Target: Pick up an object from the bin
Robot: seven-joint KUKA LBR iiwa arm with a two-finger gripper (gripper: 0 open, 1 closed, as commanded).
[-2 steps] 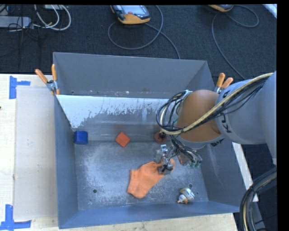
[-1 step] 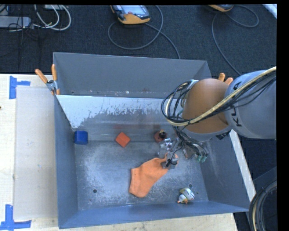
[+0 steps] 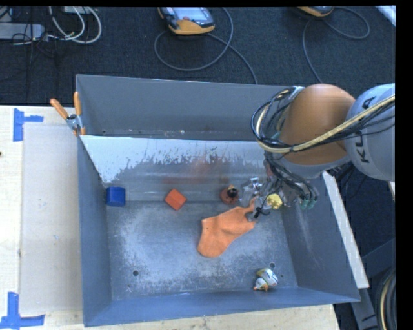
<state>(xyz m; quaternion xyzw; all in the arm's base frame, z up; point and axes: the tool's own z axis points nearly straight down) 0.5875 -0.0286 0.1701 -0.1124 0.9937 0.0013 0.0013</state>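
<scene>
Dark carpet floor (image 3: pixel 129 55), loose cables (image 3: pixel 193 67) lying across it

**A robotics lab**

A robot arm (image 3: pixel 377 129) with KUKA lettering on its pale casing, an orange cover (image 3: pixel 316 119) and bundled cables at its wrist reaches into a grey metal bin (image 3: pixel 161 113). The bin holds a few loose small things. Behind it lies dark carpet (image 3: pixel 258 58) strewn with cables (image 3: pixel 80 31). An orange-edged device (image 3: pixel 187 19) also rests on that floor.

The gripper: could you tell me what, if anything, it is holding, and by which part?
Cannot be told: the gripper meets the orange cloth at its upper right tip.
</scene>
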